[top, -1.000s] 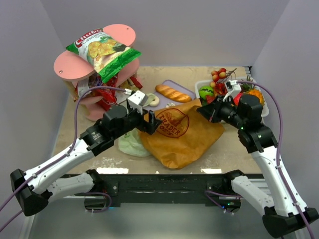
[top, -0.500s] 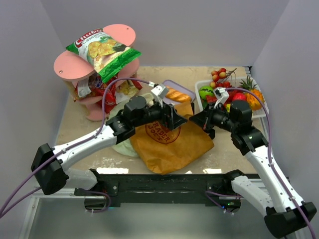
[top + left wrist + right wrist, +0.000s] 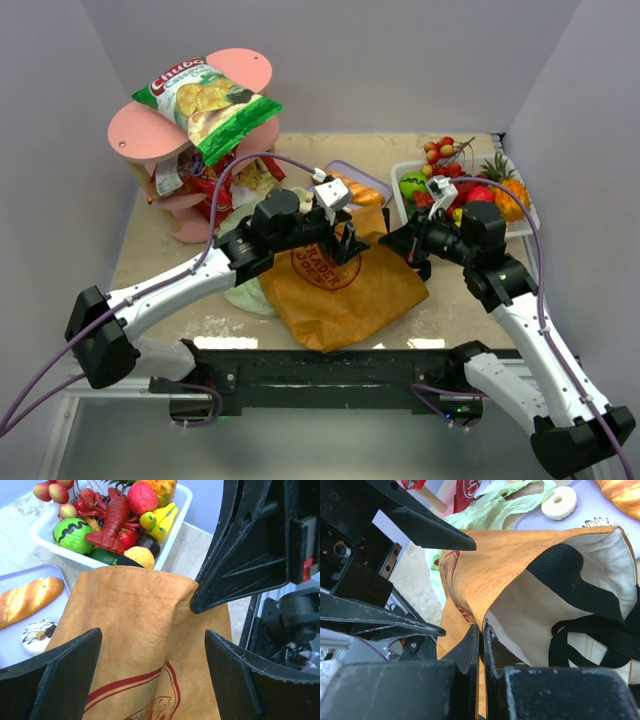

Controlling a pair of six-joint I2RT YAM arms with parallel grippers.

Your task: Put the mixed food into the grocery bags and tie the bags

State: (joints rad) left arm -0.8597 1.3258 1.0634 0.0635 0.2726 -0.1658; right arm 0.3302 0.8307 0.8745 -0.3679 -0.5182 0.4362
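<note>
The brown paper bag with the red round print lies on the table, mouth toward the back right. My right gripper is shut on its rim; the white lining and black handles show inside. My left gripper is open and empty just above the bag's printed side, its fingers wide apart. The pale-green plastic bag lies partly under the paper bag's left side. The bread loaf and a pale ring piece lie on a purple tray. The green chips bag lies on a pink stand, red packets beneath.
A white bin of toy fruit and a red lobster stands at the back right, just behind the bag's mouth. The pink stand fills the back left. Grey walls close in on three sides.
My left arm has swung right from the bag's left side to above its print. My right gripper has moved left with the bag's rim, and the bag shifted left.
</note>
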